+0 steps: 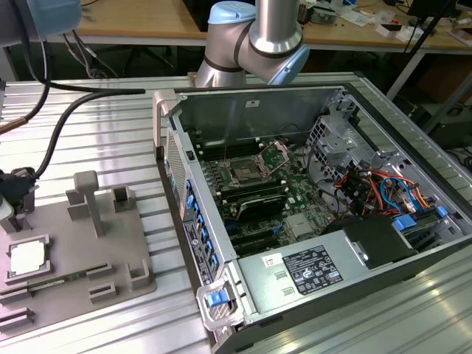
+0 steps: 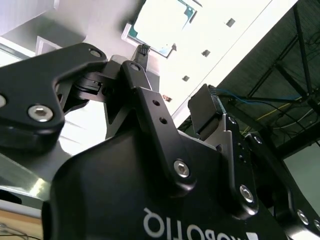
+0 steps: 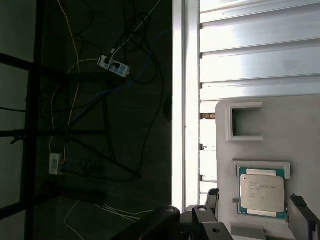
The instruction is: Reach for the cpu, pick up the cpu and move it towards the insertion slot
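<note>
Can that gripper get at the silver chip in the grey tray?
Probably yes. The gripper is open and close to the cpu, which lies uncovered in its pocket of the grey fixture tray, with nothing between them.

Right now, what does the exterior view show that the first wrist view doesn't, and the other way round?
The exterior view brings the open computer case, its green motherboard and the insertion slot. The first wrist view brings the dark floor below, with a white power strip and loose cables. Shared: the cpu lying in the grey tray on the ribbed metal table.
</note>
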`<state>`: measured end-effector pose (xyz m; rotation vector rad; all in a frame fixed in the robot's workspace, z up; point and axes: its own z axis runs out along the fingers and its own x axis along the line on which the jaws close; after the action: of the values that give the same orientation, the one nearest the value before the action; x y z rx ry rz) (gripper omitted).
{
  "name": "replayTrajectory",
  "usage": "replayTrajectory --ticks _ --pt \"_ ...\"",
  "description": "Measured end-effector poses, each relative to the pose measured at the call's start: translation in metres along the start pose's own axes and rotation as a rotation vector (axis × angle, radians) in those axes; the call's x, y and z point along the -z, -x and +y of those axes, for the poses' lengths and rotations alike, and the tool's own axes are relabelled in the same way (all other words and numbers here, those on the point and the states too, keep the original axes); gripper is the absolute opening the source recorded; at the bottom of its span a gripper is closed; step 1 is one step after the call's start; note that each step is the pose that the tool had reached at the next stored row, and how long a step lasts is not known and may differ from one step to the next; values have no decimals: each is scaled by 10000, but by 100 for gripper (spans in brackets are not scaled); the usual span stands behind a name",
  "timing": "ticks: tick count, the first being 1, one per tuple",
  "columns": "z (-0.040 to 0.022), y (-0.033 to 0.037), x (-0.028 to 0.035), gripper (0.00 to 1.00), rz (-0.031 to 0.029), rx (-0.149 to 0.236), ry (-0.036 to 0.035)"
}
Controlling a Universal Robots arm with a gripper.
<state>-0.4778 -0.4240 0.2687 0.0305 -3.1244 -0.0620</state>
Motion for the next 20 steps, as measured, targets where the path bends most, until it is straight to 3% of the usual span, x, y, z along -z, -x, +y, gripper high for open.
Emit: replayTrajectory --ticks 14,20 --pt "-2 1 -12 60 -5 2 3" --pt "-37 33 -129 68 16 1 1"
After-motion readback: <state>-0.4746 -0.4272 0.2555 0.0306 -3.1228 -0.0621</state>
